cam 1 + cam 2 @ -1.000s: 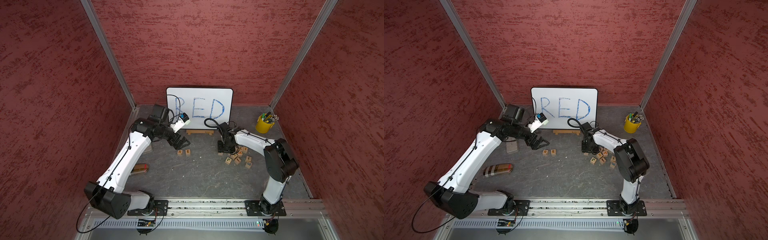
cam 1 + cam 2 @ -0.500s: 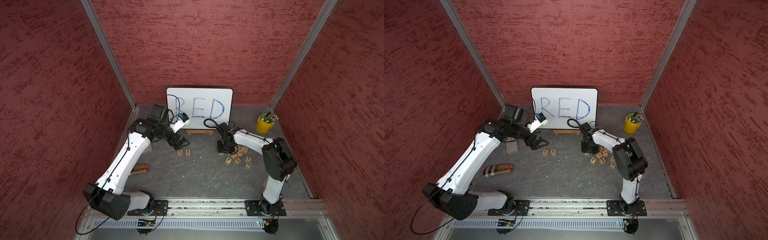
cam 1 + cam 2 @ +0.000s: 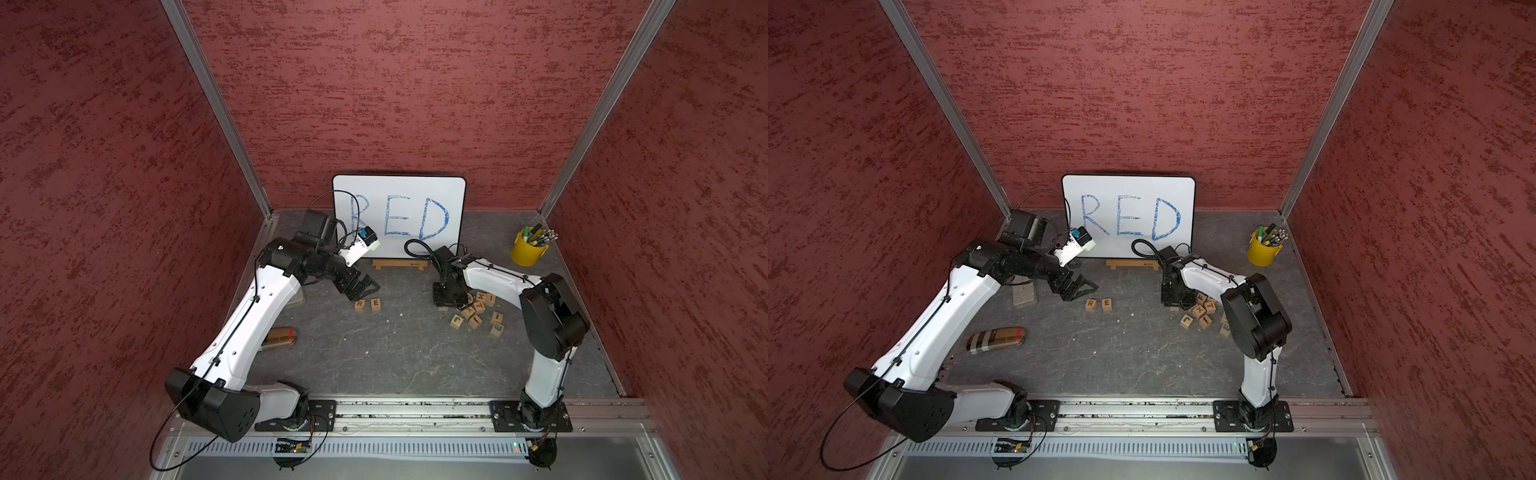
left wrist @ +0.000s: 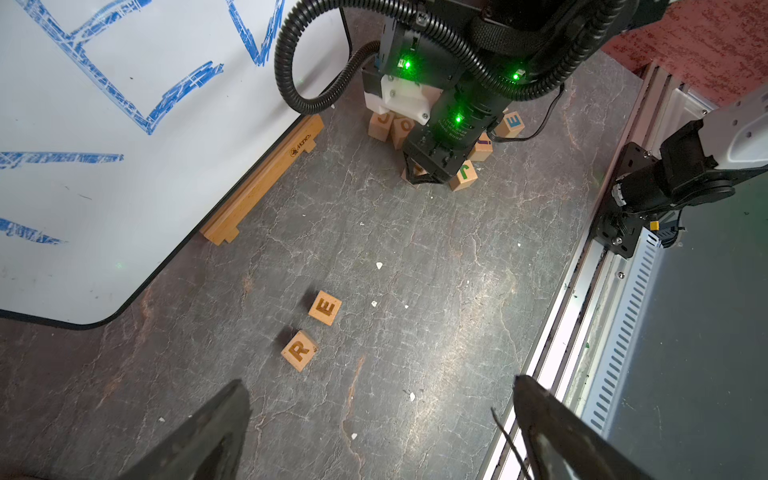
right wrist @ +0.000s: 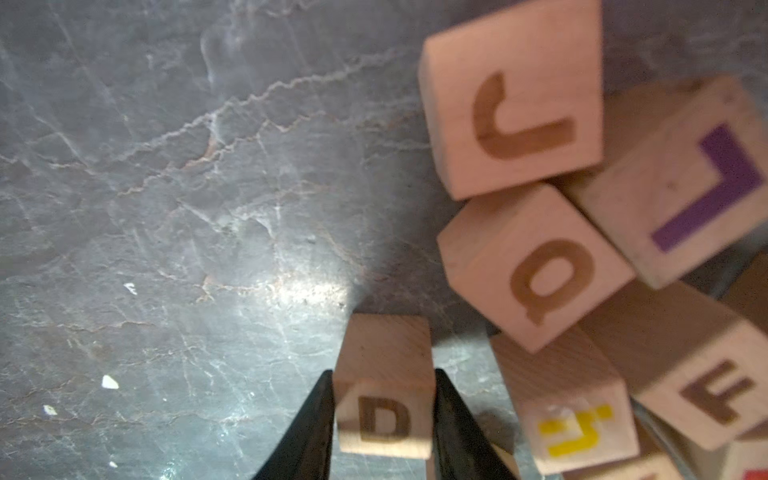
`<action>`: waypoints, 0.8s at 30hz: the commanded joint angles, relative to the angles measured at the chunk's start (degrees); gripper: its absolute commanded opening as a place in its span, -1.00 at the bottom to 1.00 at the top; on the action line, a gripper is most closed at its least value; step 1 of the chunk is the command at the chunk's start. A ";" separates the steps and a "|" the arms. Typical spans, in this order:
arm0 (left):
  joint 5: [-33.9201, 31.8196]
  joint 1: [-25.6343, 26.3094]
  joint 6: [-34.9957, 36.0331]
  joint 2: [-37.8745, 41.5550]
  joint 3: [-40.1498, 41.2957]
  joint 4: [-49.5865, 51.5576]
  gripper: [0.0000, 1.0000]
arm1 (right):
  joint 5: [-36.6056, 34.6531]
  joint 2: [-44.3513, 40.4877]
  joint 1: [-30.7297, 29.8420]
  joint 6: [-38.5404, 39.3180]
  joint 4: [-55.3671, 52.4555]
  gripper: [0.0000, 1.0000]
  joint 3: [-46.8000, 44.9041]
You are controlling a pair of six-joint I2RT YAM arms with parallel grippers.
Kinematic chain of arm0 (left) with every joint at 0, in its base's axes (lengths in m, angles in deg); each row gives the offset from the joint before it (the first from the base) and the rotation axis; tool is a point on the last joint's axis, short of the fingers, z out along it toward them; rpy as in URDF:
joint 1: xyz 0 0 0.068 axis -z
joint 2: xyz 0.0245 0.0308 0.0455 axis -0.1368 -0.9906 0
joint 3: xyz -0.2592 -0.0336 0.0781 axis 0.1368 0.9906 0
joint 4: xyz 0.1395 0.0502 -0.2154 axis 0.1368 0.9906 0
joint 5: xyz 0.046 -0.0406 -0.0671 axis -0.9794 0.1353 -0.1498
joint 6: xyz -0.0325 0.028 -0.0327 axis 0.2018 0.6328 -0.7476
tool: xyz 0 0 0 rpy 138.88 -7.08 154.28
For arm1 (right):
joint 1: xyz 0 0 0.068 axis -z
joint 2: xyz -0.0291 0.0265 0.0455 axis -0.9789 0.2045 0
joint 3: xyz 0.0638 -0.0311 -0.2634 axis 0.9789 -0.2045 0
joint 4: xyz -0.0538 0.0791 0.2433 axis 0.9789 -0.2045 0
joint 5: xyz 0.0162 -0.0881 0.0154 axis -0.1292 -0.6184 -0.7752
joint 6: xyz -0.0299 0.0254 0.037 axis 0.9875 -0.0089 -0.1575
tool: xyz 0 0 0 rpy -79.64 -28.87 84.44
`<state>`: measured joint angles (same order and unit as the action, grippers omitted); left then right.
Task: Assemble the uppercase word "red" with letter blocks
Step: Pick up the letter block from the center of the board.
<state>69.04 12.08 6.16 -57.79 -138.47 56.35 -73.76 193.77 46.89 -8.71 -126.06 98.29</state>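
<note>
Left tool (image 3: 366, 288) hangs released, jaws spread wide, over the bench (image 3: 374, 361) in front of the whiteboard (image 3: 399, 195) w/ blue "RED". Just right of it the R block (image 3: 360, 305) and E block (image 3: 376, 304) lie flat, letters up, side by side w/ a thin gap; both top views show them well apart from the rest. Further right, the right tool (image 5: 383, 409) points down at the bench, closing around the D block (image 5: 384, 365). One finger sits at each side face and they look nearly pressed on, tho the wrist view is blurry there. D block stands on the bench, near but not touching the other blocks (image 3: 478, 309) (J, Q, F etc.) heaped right of it. Far right, by the back wall: yellow cup (image 3: 525, 251) w/ pens.
</note>
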 commanded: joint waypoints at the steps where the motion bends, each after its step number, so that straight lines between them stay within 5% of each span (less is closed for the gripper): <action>1: 0.18 -0.06 0.65 1.18 0.52 -1.14 0.99 | -1.45 0.74 -0.80 -1.25 -0.79 -0.28 2.23; 24: 0.61 -0.56 -0.52 2.38 2.03 -3.52 0.99 | 0.32 5.27 -6.73 -4.76 -2.33 -0.38 12.83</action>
<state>69.08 12.01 6.10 -56.72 -137.68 54.03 -73.71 197.31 41.47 -11.27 -127.87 109.27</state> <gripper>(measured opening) 0.996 0.336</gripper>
